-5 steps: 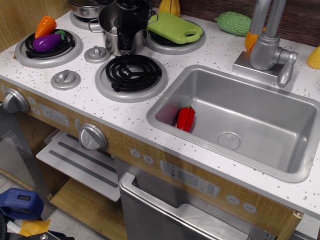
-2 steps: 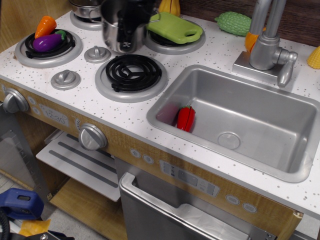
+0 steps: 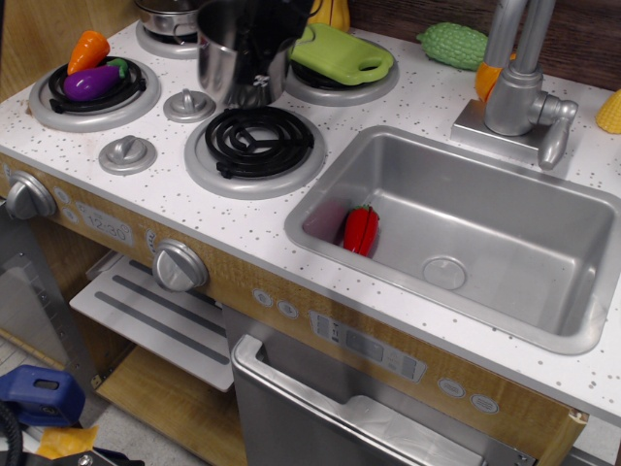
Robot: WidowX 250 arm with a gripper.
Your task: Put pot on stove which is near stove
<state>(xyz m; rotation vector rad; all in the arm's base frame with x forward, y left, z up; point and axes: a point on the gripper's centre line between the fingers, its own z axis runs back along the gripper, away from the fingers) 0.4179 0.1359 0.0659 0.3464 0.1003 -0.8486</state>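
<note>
The pot point(image 3: 236, 60) has lifted off the counter since a second ago and now hangs just behind the front stove point(image 3: 258, 143), its base above the coil's far edge. The black gripper point(image 3: 260, 39) reaches into it, pinching the pot's rim.

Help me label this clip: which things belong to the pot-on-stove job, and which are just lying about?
Job: pot, gripper reaching into it, empty front stove.
Lying about: eggplant, carrot, green cutting board, red pepper in the sink.
</note>
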